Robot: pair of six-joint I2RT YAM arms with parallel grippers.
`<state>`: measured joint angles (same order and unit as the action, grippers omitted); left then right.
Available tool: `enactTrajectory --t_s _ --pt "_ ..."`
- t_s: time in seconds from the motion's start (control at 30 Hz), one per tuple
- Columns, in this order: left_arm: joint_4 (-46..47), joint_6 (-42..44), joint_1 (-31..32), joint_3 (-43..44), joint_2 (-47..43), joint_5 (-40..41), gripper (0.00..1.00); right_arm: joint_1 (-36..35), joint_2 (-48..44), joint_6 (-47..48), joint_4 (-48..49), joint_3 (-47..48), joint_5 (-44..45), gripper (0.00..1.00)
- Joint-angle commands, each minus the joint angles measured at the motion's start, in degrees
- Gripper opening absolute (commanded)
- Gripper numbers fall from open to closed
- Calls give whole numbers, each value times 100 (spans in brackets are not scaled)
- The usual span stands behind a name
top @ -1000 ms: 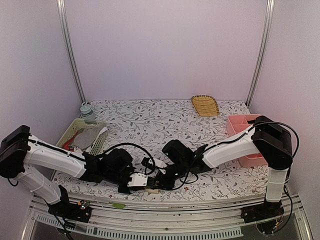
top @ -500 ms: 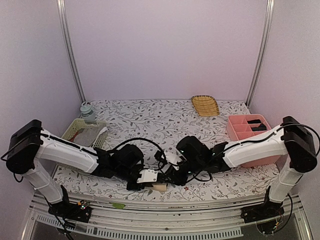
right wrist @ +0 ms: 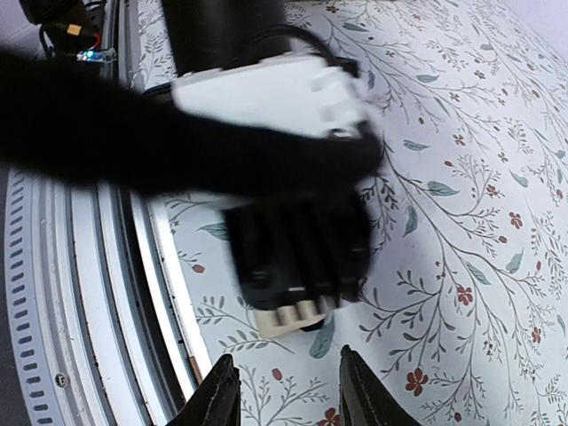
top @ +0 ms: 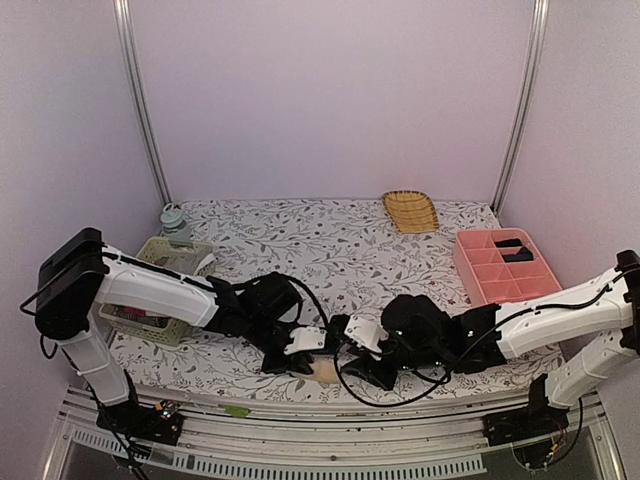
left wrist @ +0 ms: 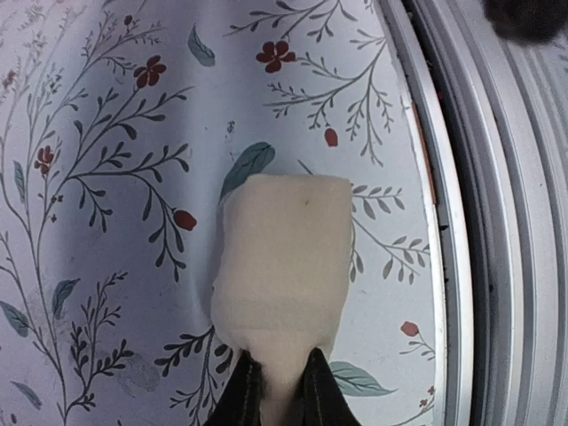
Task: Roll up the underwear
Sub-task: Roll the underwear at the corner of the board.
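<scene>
1. The beige underwear [left wrist: 284, 266], rolled into a short bundle, lies at the 6 o'clock edge of the desk [top: 330, 250].
2. The left tool [left wrist: 280, 395] pinches the roll's near end.
3. The right tool [right wrist: 284, 390], at 3 o'clock of the roll, stands parted and holds nothing.

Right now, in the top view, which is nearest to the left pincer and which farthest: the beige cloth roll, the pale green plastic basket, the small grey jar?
1. The beige cloth roll, pinched in the left pincer itself.
2. The pale green plastic basket, on the left.
3. The small grey jar, behind that basket, far left.
</scene>
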<state>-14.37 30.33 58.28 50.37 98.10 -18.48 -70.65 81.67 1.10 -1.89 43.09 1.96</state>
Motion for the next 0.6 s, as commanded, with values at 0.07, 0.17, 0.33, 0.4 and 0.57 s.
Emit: enactTrajectory --t_s 0.07,0.17,0.33,0.4,0.57 --pt "-1422 -111 -268 75 714 -819 0 -662 394 388 306 -19 741 41" --pt "-1503 -88 -329 166 841 -934 0 -678 762 575 354 164 938 42" --pt "-1625 -52 -432 326 1073 -1032 0 -713 664 495 463 117 1096 43" --pt "-1630 -49 -448 341 1109 -1043 0 -712 378 123 402 -182 1097 46" --pt "-1596 -5 -458 299 1119 -1036 0 -425 -554 -1161 -30 -564 1164 52"
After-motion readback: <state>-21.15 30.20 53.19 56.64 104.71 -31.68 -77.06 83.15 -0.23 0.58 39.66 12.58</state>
